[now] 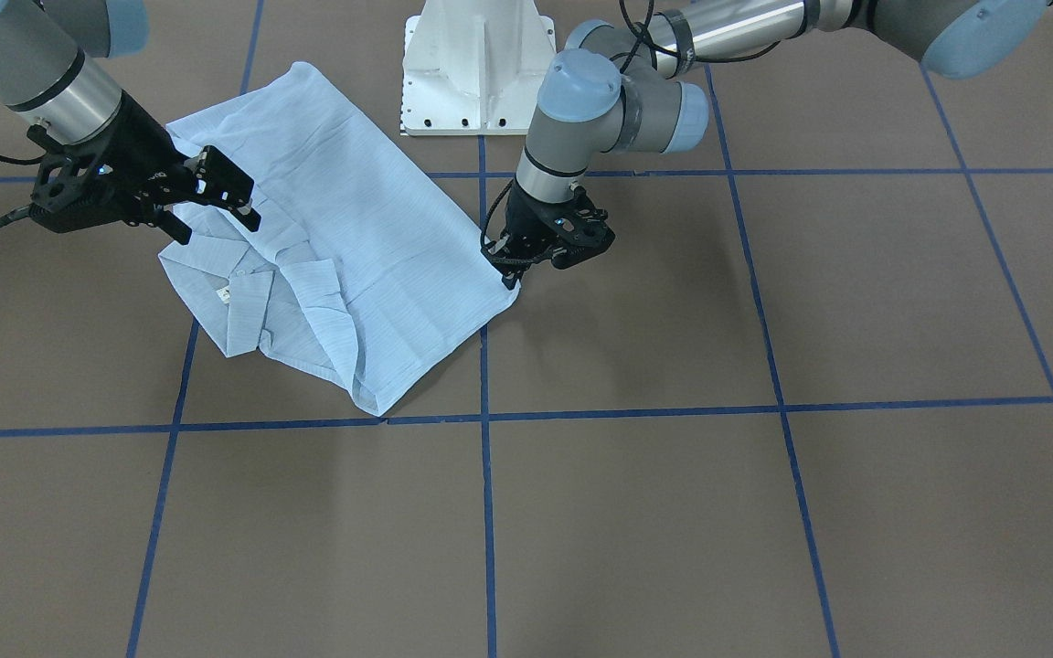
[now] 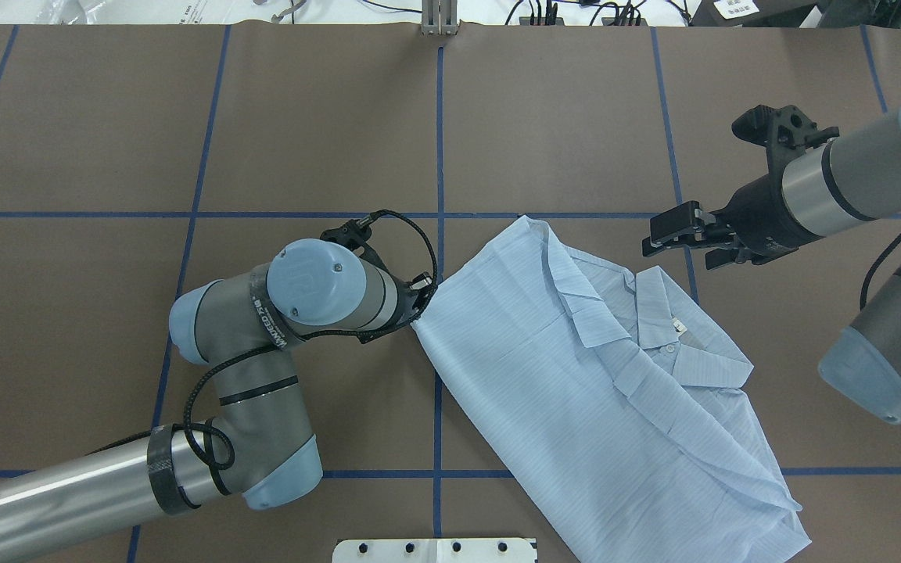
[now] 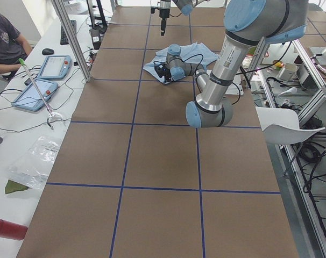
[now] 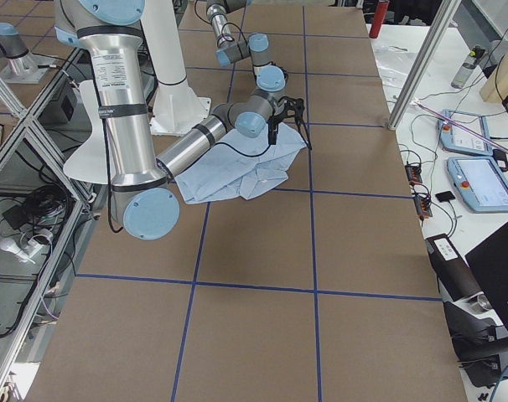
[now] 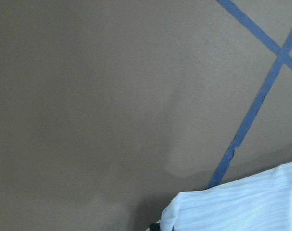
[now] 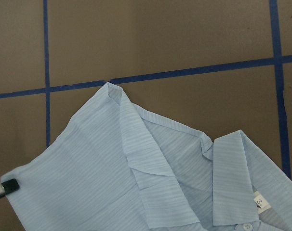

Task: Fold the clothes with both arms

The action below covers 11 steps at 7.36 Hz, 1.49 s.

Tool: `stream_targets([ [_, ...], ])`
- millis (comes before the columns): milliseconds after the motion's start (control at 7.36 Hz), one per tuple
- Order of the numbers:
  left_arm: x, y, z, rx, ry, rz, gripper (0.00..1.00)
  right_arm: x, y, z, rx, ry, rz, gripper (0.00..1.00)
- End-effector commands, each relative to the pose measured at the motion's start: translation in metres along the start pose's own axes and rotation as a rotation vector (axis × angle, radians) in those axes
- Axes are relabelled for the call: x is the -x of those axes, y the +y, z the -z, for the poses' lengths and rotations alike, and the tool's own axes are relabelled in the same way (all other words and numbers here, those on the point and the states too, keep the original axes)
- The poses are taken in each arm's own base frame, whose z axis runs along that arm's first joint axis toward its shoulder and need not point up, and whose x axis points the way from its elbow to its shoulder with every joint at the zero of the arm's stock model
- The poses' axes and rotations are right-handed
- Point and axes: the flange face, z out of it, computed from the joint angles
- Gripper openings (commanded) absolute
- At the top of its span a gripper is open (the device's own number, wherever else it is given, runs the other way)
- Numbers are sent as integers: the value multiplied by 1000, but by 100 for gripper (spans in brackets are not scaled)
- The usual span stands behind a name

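The shirt (image 2: 576,391) lies flat and slanted on the brown table (image 2: 302,117), on the robot's right half, just ahead of the white base (image 2: 435,550). It is partly folded. The collar (image 2: 673,324) faces up on the side nearest the right arm, and a small white tag (image 6: 259,203) shows inside it.

The left arm (image 2: 263,391) comes in low over the table and bends sharply at the wrist. The left gripper (image 1: 513,270) points down at the shirt corner nearest the table's middle, and its fingers are closed on that corner. In the left wrist view the cloth rises right up to them.

The right arm (image 2: 849,180) reaches in from the side and lies nearly level. The right gripper (image 1: 225,196) hangs above the shirt's collar-side edge with its fingers apart and nothing between them.

Blue tape lines (image 2: 439,141) divide the table into squares, and one runs under the shirt. Beyond the table's long edge there is a bench with two tablets (image 3: 44,80) and loose cables, and a seated person (image 3: 4,40) rests an arm on it.
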Motion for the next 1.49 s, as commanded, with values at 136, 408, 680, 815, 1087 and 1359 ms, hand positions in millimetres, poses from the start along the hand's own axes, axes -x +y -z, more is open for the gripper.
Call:
stream_targets([
  [136, -21, -134, 26, -165, 14, -79, 0, 0, -2, 3, -7, -1, -2, 100],
  [408, -41, -212, -1, -237, 32, -115, 0, 3, -8, 6, -19, -6, -3, 100],
  [680, -70, -268, -21, -287, 101, -157, 0, 2, -14, -1, -22, 4, -8, 100],
  [815, -87, -275, -18, -365, 152, -189, 0, 9, -19, -3, -26, 0, -5, 100],
  [1087, -107, -276, -22, -397, 221, -210, 0, 11, -22, -4, -24, -5, -4, 100],
  [1359, -102, -280, -27, -403, 208, -214, 81, 10, -22, -5, -28, -1, -5, 100],
])
